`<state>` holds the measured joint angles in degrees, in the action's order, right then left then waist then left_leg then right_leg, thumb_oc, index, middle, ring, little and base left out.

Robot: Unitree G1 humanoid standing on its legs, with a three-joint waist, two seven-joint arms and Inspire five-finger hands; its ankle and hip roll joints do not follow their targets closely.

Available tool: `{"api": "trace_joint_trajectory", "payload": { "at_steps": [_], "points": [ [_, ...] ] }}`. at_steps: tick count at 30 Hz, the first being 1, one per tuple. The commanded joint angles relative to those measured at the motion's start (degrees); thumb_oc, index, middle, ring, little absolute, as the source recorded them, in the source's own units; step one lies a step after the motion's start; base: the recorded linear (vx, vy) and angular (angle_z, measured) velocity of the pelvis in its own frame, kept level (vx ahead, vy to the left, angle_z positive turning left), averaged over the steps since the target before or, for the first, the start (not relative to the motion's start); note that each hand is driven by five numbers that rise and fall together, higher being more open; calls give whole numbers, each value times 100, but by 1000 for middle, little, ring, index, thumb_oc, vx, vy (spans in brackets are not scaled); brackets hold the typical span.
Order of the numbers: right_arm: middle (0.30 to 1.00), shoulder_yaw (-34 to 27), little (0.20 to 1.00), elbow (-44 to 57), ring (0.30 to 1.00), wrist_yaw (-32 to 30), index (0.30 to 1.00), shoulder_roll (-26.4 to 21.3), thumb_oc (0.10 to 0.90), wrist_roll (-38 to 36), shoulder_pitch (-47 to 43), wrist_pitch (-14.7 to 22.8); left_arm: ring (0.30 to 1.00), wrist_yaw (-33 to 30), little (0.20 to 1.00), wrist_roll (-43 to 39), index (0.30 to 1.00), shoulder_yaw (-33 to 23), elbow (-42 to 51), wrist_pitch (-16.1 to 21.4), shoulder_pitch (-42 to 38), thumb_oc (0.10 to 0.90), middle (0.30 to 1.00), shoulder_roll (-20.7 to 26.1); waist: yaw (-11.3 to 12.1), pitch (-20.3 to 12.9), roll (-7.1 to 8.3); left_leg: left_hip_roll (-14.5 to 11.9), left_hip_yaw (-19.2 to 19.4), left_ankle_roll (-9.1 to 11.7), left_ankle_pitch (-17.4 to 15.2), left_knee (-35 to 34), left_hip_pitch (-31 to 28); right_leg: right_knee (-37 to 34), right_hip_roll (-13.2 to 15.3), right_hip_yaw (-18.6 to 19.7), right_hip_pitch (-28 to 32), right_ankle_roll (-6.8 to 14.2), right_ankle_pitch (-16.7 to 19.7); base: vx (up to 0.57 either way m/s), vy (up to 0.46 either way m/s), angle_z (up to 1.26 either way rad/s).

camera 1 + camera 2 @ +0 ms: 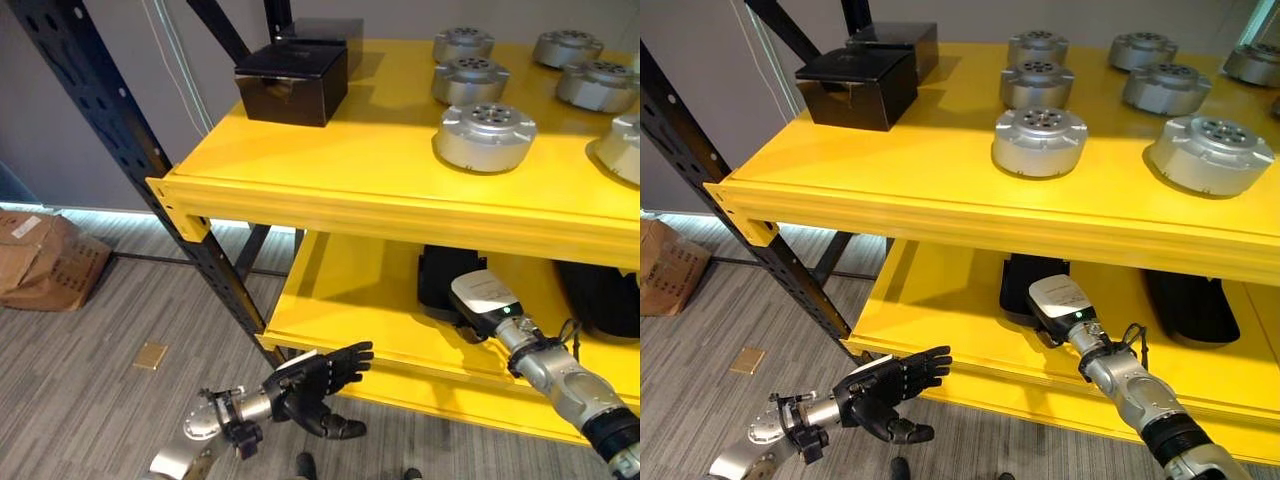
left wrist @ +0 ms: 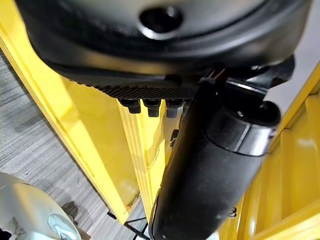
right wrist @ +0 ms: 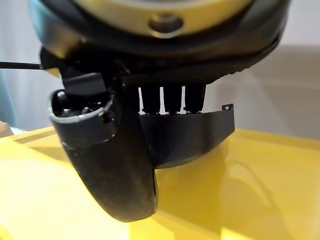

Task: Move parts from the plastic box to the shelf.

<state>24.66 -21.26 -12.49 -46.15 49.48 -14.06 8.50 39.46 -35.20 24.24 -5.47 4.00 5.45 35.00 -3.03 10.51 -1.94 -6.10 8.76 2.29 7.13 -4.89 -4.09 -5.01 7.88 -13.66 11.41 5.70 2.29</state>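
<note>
The left robot hand (image 1: 318, 380) is hovering low in front of the yellow shelf (image 1: 330, 180), just off the front edge of its lower level, with its fingers stretched out and loose and nothing in them. In the left wrist view the fingertips (image 2: 152, 106) are showing straight past the thumb, with only the yellow shelf edge beyond them.

The right robot hand (image 1: 1068, 305) is reaching in under the upper level, over the lower level (image 1: 940, 320). Its fingers are lying against a dark tray-like object (image 1: 1025, 290) resting on that level. In the right wrist view the fingertips (image 3: 172, 102) are meeting the edge of this dark piece (image 3: 190, 135), but whether they are curling round it or only resting on it cannot be told. A second dark object (image 1: 1190, 305) is lying on the same level, off to the right.

On the upper level, several round silver metal parts (image 1: 1038, 140) with rings of holes in their tops are sitting in loose rows toward the right side, apart from each other. At the back left of that level, a black box (image 1: 290, 82) is standing with another black box (image 1: 325, 32) just behind it.

The shelf's dark perforated upright (image 1: 150, 170) is running diagonally down the left. Beyond it, on the grey wood-patterned floor (image 1: 90, 390), a cardboard box (image 1: 45, 260) is lying by the wall, and a small tan square (image 1: 151, 355) is lying flat nearer the robot.
</note>
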Motion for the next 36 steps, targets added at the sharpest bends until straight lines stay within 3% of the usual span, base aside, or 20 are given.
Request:
{"api": "trace_joint_trajectory", "payload": {
  "at_steps": [1,5,9,18,24,25,28,36],
  "points": [
    [300,280,300,-265,300,4,300,-462,400,-67,-702,-94,1000,214,1000,-58,1000,-247,447,311,-457,900,1000,52,62,-124,133,-285,450,127,-770,35,-437,435,-191,236,-472,-92,-531,-29,-45,0],
    [300,300,300,-375,300,-15,300,-537,400,-120,-829,-119,1000,189,1000,-89,1000,-210,446,284,-521,900,1000,66,57,-93,121,-289,443,135,-768,36,-427,442,-193,235,-495,-104,-533,-8,-6,0],
    [300,242,300,-360,300,94,300,-660,400,84,-799,85,1000,216,1000,-57,1000,-253,461,302,-429,900,1000,62,42,-102,107,-300,459,162,-763,27,-450,426,-199,224,-470,-104,-539,0,0,0],
    [300,41,300,-667,300,85,300,-593,400,-209,-705,-374,1000,318,1000,24,1000,-281,468,251,-403,900,1000,45,35,-97,102,-311,499,171,-765,17,-472,408,-198,213,-453,-101,-524,0,0,0],
    [300,-71,300,-910,300,115,300,-497,400,-186,-744,-435,1000,316,1000,-32,1000,-336,508,224,-405,900,1000,28,13,-55,28,-300,533,183,-758,10,-476,420,-174,207,-471,-99,-520,-6,19,-4],
    [424,-75,424,-954,424,82,424,-473,488,-186,-746,-429,1000,326,1000,-47,1000,-337,498,234,-400,900,1000,22,12,-58,21,-293,539,182,-759,4,-481,413,-173,199,-470,-99,-516,0,0,0],
    [1000,-41,1000,-997,1000,39,1000,-421,900,-190,-785,-462,1000,316,1000,-32,1000,-308,505,225,-429,900,1000,6,19,-53,13,-287,530,180,-755,11,-463,420,-175,204,-484,-106,-517,0,0,0],
    [1000,36,1000,-920,1000,103,1000,-415,900,8,-827,-282,1000,282,1000,-17,1000,-304,509,225,-471,900,1000,-27,18,-27,12,-289,538,180,-752,14,-451,420,-166,198,-502,-104,-512,0,0,0]
  ]
}}
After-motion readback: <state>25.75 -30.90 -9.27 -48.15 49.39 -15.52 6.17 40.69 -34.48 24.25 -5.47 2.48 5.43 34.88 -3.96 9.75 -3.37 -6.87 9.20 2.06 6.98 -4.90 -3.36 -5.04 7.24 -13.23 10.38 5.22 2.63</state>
